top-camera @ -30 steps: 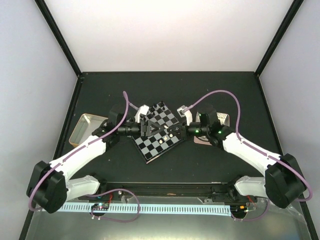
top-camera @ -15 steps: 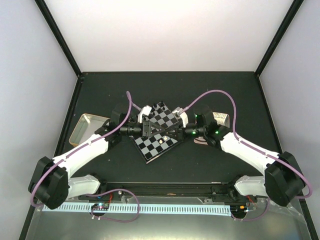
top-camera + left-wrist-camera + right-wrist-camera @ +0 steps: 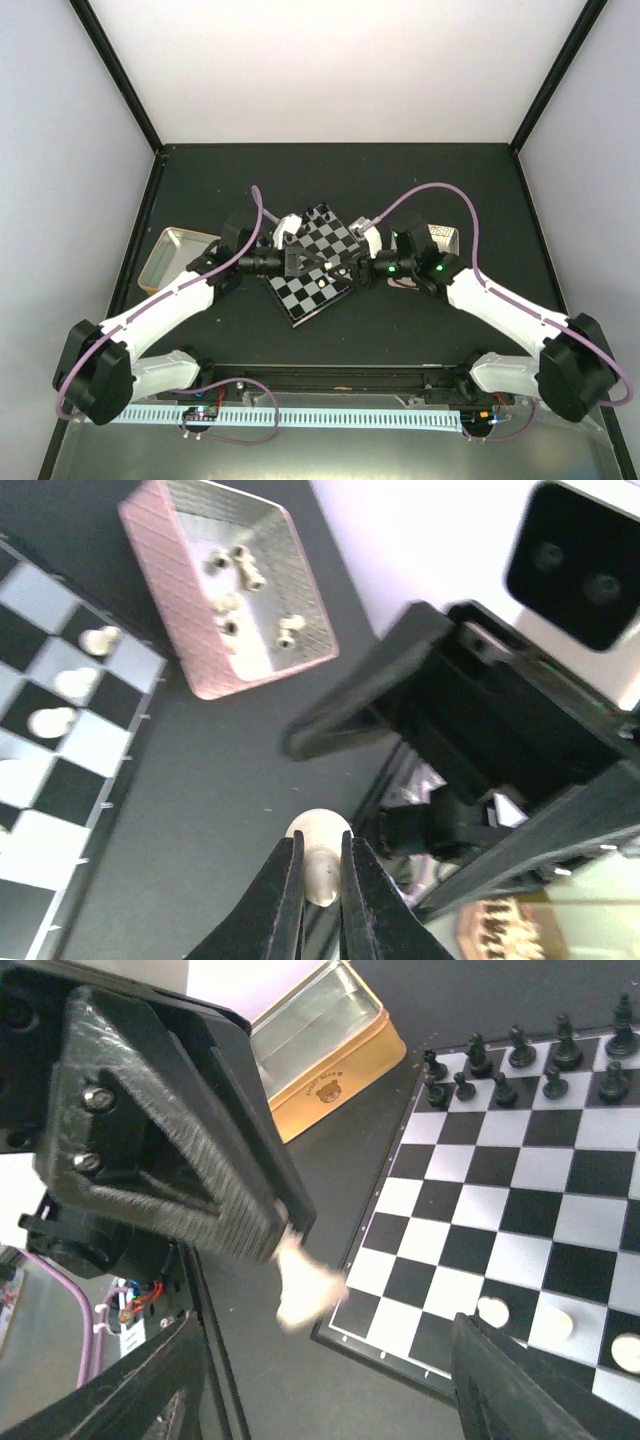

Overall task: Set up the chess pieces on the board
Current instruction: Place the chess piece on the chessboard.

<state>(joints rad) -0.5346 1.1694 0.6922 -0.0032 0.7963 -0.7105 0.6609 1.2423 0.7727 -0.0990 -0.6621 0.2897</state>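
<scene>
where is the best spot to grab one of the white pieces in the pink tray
From straight above: the pink tray has raised walls that block a sideways approach. The white pieces appear to lie tipped over on its floor, so pinch across a narrow waist, not end to end. The lone piece apart from the cluster probably leaves the fingers most room.

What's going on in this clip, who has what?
Both arms meet at the board, which is only partly set up. The left gripper is shut on a cream-white piece, held above the board. The right gripper faces it with jaws open, holding nothing. Black pieces line one edge, a few white ones stand near the other, and more pieces lie in the pink tray.
</scene>
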